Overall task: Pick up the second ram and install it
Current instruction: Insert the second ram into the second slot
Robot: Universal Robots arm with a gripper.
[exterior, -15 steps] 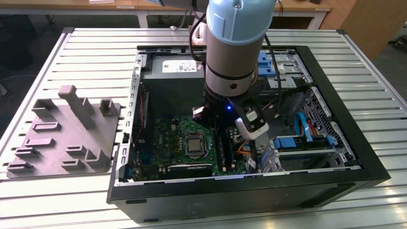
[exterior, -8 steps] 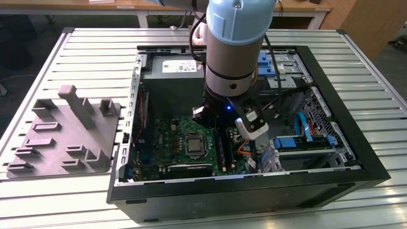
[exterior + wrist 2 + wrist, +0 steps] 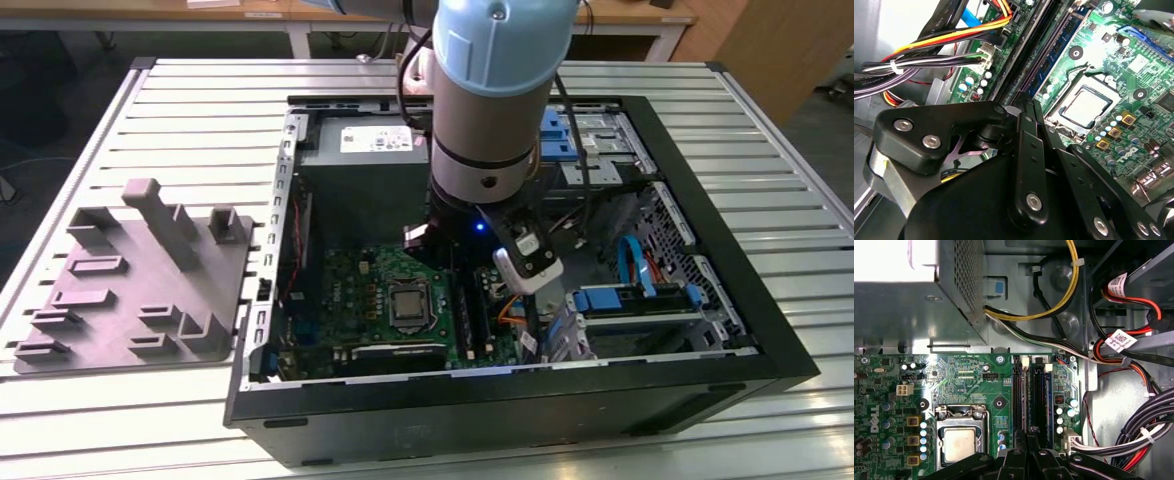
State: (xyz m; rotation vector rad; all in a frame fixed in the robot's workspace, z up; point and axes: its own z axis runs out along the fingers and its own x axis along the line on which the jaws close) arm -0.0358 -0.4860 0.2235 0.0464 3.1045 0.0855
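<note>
This looks like a robotics lab or test workshop. An open computer case (image 3: 534, 380) lies on a tabletop (image 3: 187, 110) of ribbed metal slats, with a grey plastic fixture block (image 3: 140, 275) near the edge at the exterior view's left and a robot arm (image 3: 487, 90) reaching down into the case. Beyond the far edge stand wooden workbenches (image 3: 614, 18) on a grey floor (image 3: 67, 60).
</note>
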